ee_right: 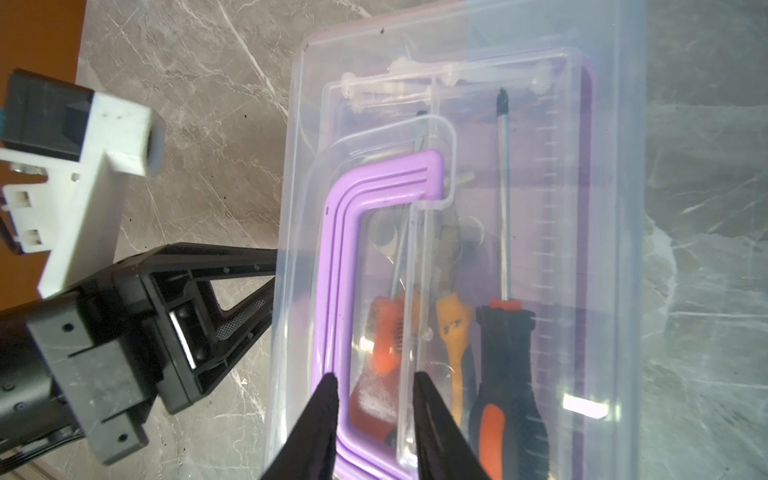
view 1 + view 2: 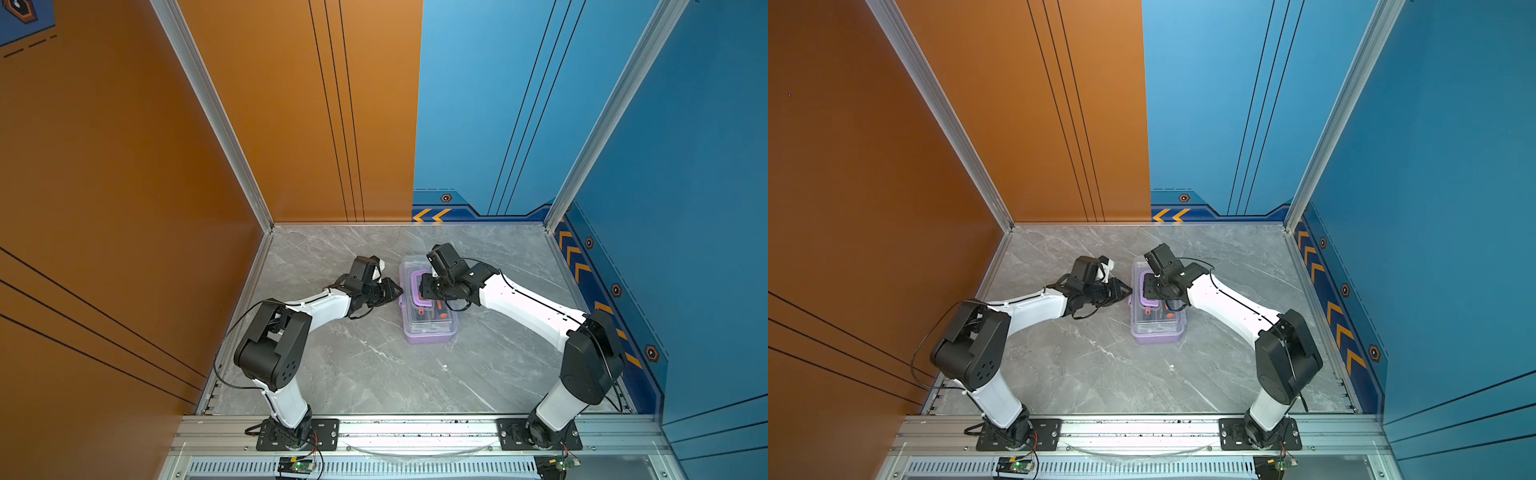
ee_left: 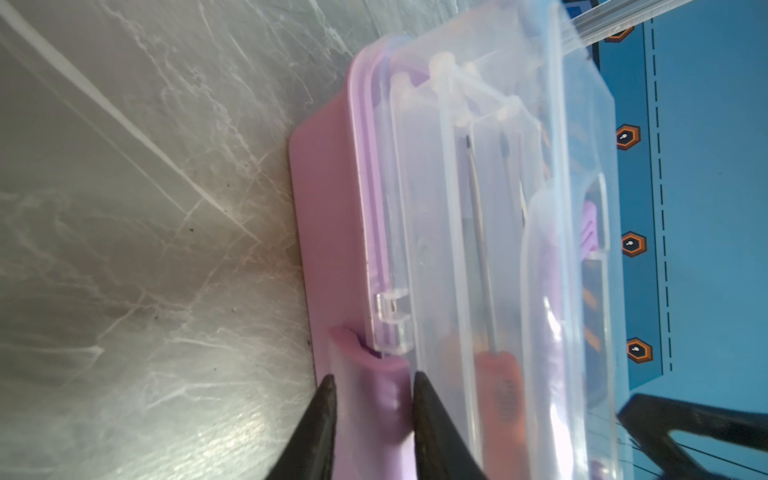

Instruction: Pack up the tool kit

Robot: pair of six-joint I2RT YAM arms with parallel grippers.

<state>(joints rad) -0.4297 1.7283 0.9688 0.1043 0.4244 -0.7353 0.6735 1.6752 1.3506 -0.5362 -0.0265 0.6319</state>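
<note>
- On the grey marbled surface [image 2: 374,374], near its middle and between the two arms: lilac case [image 2: 428,337], lying flat, clear lid [image 1: 602,208] down over it.
- Seen through the lid, lying lengthwise side by side: orange-handled screwdriver [image 1: 386,332], yellow-handled pliers [image 1: 453,328], black-and-orange screwdriver [image 1: 505,374].
- On top of the lid, folded flat into a recess: purple handle [image 1: 345,270].
- Reaching in low at the case's long side: left arm [image 2: 324,305]. Its left jaws part open astride the lilac latch [image 3: 370,395], one black fingertip [image 3: 326,407] at each flank, not yet closed on it.
- Coming down over the lid from the other side: right arm [image 2: 528,307]. Its right jaws slightly apart, astride the handle's long bar, one tip at the bar's outer edge, the other beside the recess wall. Bar narrower than the gap, so not clamped.
</note>
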